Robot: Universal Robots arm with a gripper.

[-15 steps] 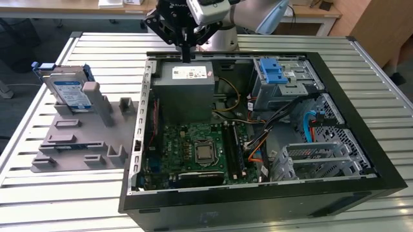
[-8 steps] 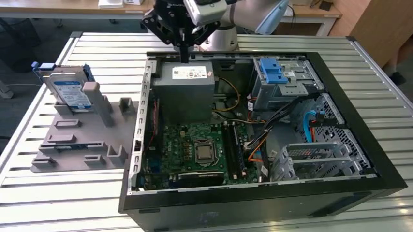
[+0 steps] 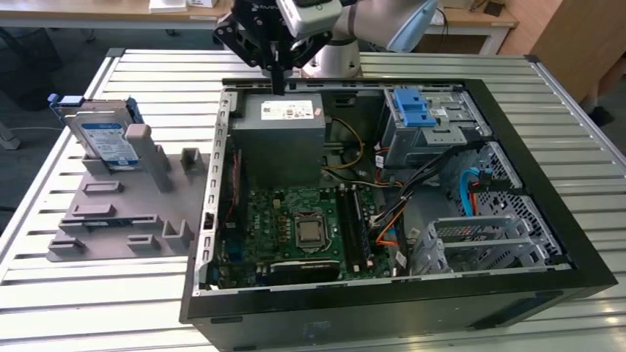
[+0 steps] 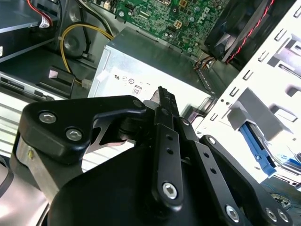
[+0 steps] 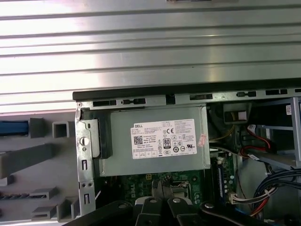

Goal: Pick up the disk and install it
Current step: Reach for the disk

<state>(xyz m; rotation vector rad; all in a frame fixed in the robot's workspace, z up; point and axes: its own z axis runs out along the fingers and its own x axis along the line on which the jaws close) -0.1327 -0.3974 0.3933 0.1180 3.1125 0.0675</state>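
The disk [image 3: 105, 136] stands on its edge in a slot of the grey stand [image 3: 117, 213]. That is on the exterior view's left, on the table [image 3: 166, 66], beside the open computer case [image 3: 391, 293]. Its label faces out and its top edge sticks up free. Further right, the gripper [image 3: 281, 88] hangs over the back rim of the case, just above the grey power box [image 3: 284, 143]. It is well apart from the disk. Its two fingers are pressed together with nothing between them, so the disk is not picked up yet. To pick it up well, I think the fingers should spread wider than the disk is thick before they go down. They should come from straight above and pinch the two flat faces near the middle of the top edge, so the disk does not tip. A straight lift looks safest, because a slanted pull could jam it or drag the stand. On the right, the blue latch bracket [image 3: 415, 108] sits inside the case near loose wires, so the disk should be carried high over them.
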